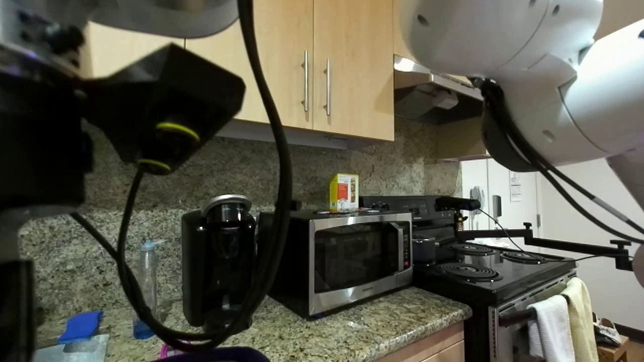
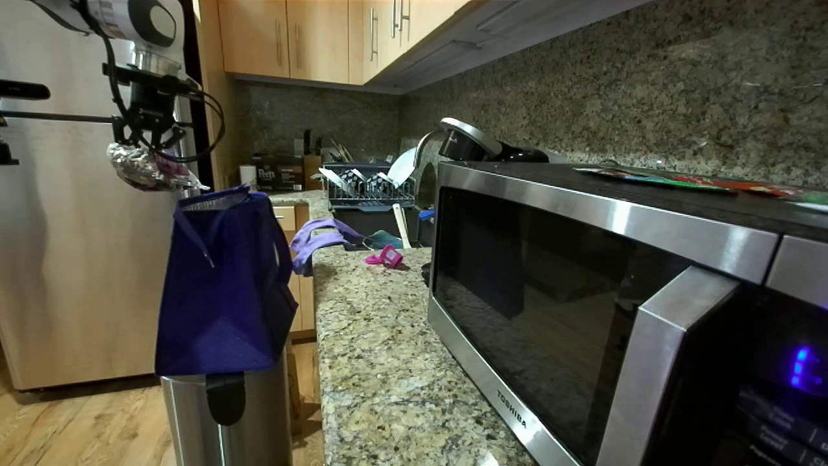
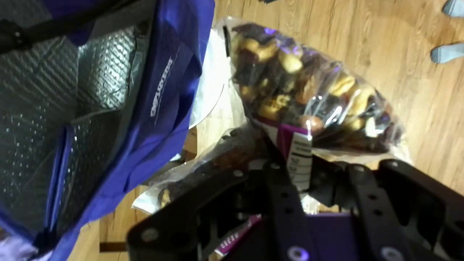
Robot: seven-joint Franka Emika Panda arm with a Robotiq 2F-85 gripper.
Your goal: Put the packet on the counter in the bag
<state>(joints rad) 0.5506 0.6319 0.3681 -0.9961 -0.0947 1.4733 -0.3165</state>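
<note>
The claw (image 3: pixel 301 174) is clenched on the packet (image 3: pixel 308 87), a clear sack of nuts and darker bits that bulges out on either side of the pinch, so my first worry is a slip: the loose filling could shift and drag the slick film free. From where I'm standing the load hangs just beside the bag (image 2: pixel 220 298), not over it, about level with the rim (image 3: pixel 154 54) or a touch higher; whether its tail brushes that rim I can't tell. If it's carried across at that height, I'd expect the drooping end to catch the near wall and fold it in over the silvery lining (image 3: pixel 105 69). A bit of lift first would spare it, I think. The limp strap (image 2: pixel 200 242) might snag something too. Worse, the bag stands on a metal bin (image 2: pixel 259 414), next to the bench (image 2: pixel 369 323) rather than on it, and looks free to slide or topple if shoved. Let go before the packet is fully over the bag, and it would likely drop past the side to the floor (image 3: pixel 409 119).
</note>
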